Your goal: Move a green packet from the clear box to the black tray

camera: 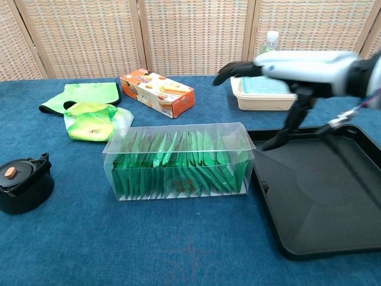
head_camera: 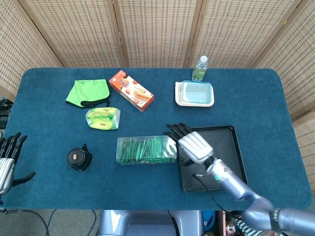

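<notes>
From the head view, I had the right hand (head_camera: 191, 143) over the black tray's (head_camera: 231, 162) far-left corner, fingers spread toward the clear box (head_camera: 146, 150), holding nothing. The green packets (head_camera: 142, 149) stood inside that box, which lay just left of the tray. My left hand (head_camera: 7, 160) hung open at the table's (head_camera: 49, 142) left edge.

From the chest view, the right hand (camera: 297, 65) hovered flat above the tray's far-left part, clear of the packets (camera: 178, 170).

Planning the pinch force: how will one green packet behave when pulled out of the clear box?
The green packets look thin and flat, so probably light and bendy. They stand packed in a tight row, so neighbours may drag along. The clear box looks light and may slide.
</notes>
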{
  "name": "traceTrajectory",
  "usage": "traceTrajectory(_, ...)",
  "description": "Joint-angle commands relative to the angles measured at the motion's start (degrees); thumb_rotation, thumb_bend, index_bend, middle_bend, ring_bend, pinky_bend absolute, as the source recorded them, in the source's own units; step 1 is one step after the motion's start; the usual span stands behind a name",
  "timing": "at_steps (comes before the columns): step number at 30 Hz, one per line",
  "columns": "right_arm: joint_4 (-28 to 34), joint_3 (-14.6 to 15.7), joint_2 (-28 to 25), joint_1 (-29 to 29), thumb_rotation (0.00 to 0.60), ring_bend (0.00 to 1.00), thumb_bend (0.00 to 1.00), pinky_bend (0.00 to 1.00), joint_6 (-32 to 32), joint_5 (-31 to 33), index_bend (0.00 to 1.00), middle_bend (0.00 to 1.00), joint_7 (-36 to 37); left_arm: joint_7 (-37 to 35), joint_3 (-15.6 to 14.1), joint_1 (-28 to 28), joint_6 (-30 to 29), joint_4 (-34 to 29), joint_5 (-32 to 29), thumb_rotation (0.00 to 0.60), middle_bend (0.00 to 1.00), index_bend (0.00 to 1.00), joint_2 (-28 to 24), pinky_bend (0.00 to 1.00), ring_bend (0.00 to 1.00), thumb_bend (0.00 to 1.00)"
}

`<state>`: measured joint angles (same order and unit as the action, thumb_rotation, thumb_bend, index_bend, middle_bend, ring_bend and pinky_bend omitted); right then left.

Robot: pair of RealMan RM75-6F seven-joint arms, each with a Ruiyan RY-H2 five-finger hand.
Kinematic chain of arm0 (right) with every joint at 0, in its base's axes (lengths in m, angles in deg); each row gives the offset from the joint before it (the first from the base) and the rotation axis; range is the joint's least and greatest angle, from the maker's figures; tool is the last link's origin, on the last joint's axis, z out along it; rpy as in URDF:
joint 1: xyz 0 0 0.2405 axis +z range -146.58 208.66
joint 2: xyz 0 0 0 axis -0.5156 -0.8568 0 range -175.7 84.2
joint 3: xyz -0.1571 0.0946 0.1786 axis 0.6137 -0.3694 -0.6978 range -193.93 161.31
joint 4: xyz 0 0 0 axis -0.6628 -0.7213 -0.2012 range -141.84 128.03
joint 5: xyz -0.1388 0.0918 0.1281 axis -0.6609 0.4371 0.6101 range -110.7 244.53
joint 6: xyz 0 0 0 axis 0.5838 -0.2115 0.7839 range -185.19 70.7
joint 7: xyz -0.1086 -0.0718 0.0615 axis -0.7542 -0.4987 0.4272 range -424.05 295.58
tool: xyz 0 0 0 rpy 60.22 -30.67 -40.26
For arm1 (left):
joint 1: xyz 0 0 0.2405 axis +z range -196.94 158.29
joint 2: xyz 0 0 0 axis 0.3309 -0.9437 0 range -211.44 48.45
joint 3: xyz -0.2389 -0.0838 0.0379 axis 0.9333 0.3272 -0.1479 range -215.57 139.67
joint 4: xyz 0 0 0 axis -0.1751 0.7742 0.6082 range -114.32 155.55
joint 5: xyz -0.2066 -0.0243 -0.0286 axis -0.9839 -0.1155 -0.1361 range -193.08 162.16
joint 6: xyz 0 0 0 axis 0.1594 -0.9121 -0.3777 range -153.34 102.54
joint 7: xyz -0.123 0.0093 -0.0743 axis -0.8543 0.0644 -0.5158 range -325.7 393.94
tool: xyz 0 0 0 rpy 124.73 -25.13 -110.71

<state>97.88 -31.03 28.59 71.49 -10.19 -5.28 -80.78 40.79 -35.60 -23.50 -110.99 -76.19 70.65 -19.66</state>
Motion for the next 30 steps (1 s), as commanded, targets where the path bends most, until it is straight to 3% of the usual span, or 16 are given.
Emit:
traceTrajectory(1, -1.7, -0.8, 3.8, 4.0, 0.600, 0.00, 0.03, 0.00, -2.5, 5.5, 0.16, 0.00, -4.4, -0.1, 0.2, -0.1, 0.3, -0.1, -0.7, 0.600, 0.00, 0.00, -0.2, 0.00, 0.00, 0.13)
traceTrajectory(19, -3.1, 0.7, 10.3, 15.1, 0.600, 0.00, 0.13, 0.00, 1.4, 22.4, 0.18, 0.00, -18.2, -1.2, 0.6, -0.6, 1.6, 0.0, -2.5, 0.600, 0.00, 0.00, -0.7, 0.00, 0.00, 0.13)
traceTrajectory(30, -4.5, 1.8, 12.2, 18.3, 0.600, 0.00, 0.17, 0.00, 3.6, 27.5, 0.18, 0.00, -20.1, -2.2, 0.6, -0.6, 1.6, 0.0, -2.6, 0.600, 0.00, 0.00, -1.1, 0.00, 0.00, 0.13)
